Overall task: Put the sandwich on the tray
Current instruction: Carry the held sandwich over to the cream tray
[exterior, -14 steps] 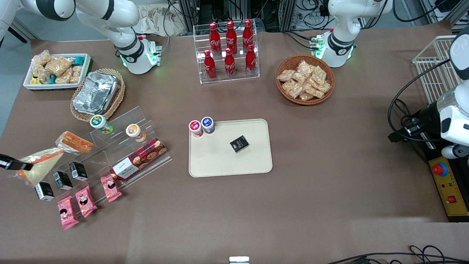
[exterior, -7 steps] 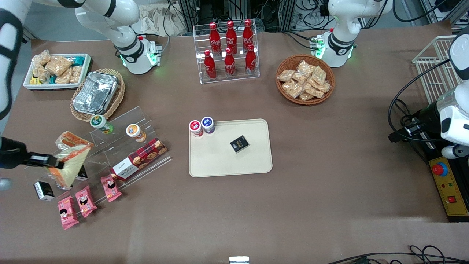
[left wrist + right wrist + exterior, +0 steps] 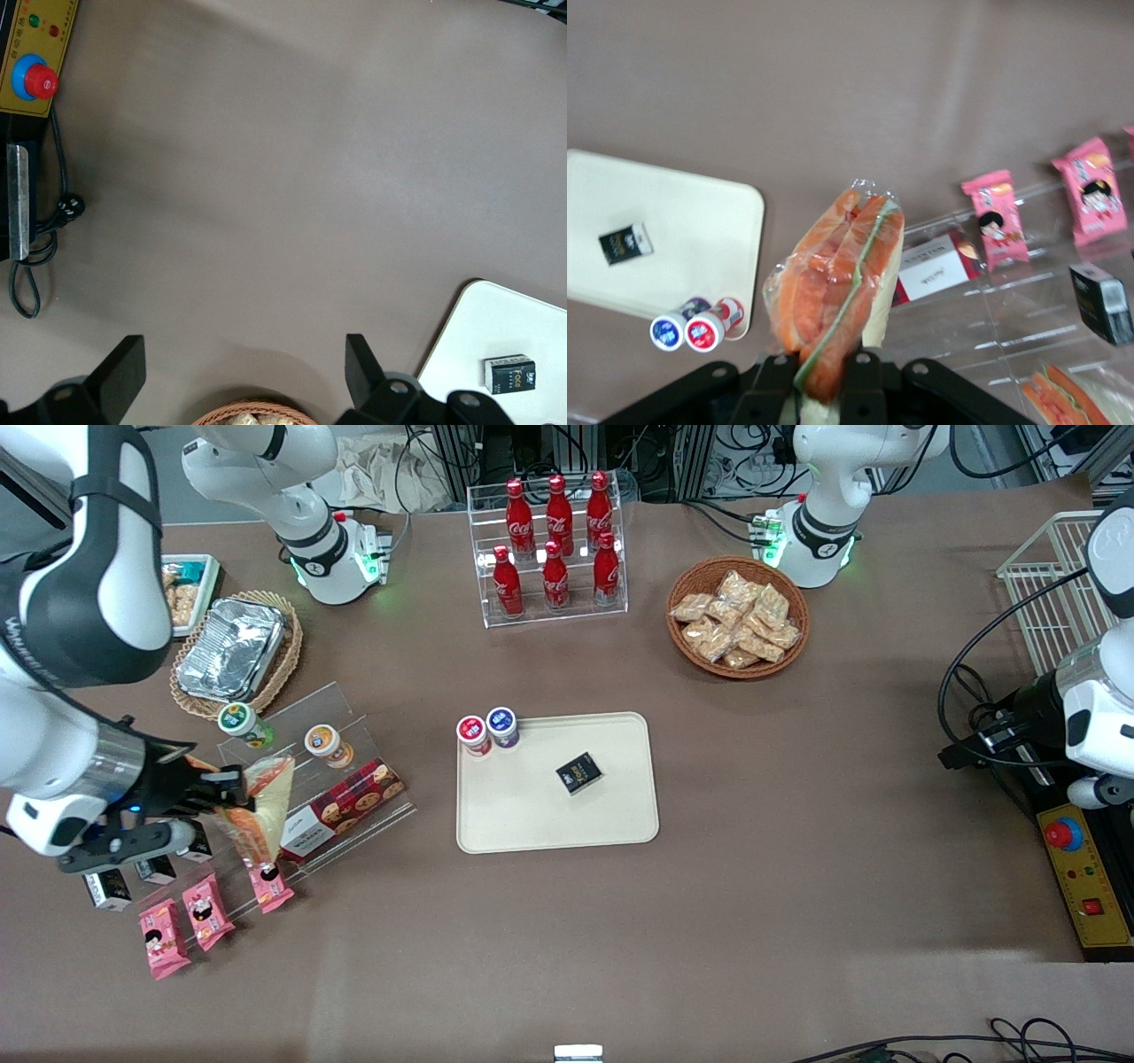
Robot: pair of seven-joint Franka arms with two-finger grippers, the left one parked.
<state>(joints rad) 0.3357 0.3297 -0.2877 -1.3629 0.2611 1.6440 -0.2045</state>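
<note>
Gripper [image 3: 232, 793] is clamped on the sandwich [image 3: 261, 806], holding it above the clear display stand [image 3: 301, 779] near the worktop's working-arm edge. It looks light, soft and squashable in slippery wrap; a gentle pinch at the wedge's thick end suits. The tray [image 3: 620, 824] sits mid-worktop.

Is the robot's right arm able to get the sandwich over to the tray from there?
Probably yes. The gripper is shut on the sandwich, lifted above the clear shelf. Bare table lies between it and the tray, which has open space beside the small black box.
</note>
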